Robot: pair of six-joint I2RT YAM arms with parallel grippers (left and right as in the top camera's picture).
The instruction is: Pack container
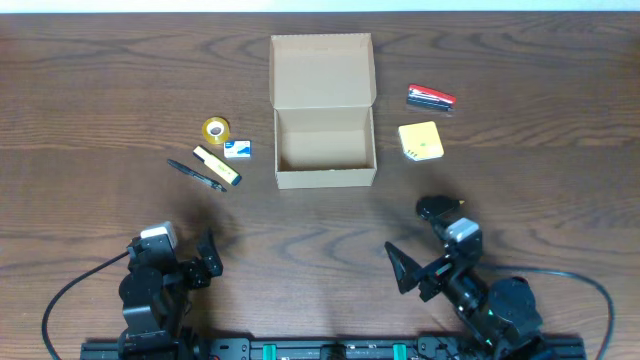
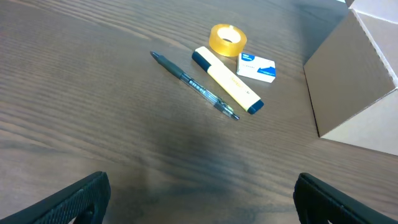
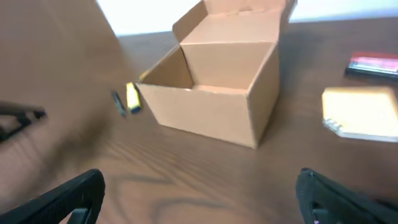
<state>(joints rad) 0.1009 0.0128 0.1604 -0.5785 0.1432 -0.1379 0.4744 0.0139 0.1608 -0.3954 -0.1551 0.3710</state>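
The tan cardboard container [image 1: 325, 150] stands open at the table's middle back, its flap lid [image 1: 322, 70] laid back; it looks empty inside. It also shows in the right wrist view [image 3: 211, 99] and at the left wrist view's right edge [image 2: 354, 93]. Left of it lie a tape roll [image 1: 215, 129], a small white-and-blue eraser [image 1: 238, 149], a yellow highlighter [image 1: 217, 165] and a dark pen [image 1: 195, 175]. Right of it lie a red-and-black stapler [image 1: 431, 97] and a yellow pad [image 1: 421, 140]. My left gripper [image 2: 199, 205] is open and empty near the front left. My right gripper [image 3: 202, 202] is open and empty near the front right.
The table is dark wood [image 1: 520, 200]. Its back edge runs along the top of the overhead view. The arm bases and a black rail [image 1: 330, 350] sit along the front edge.
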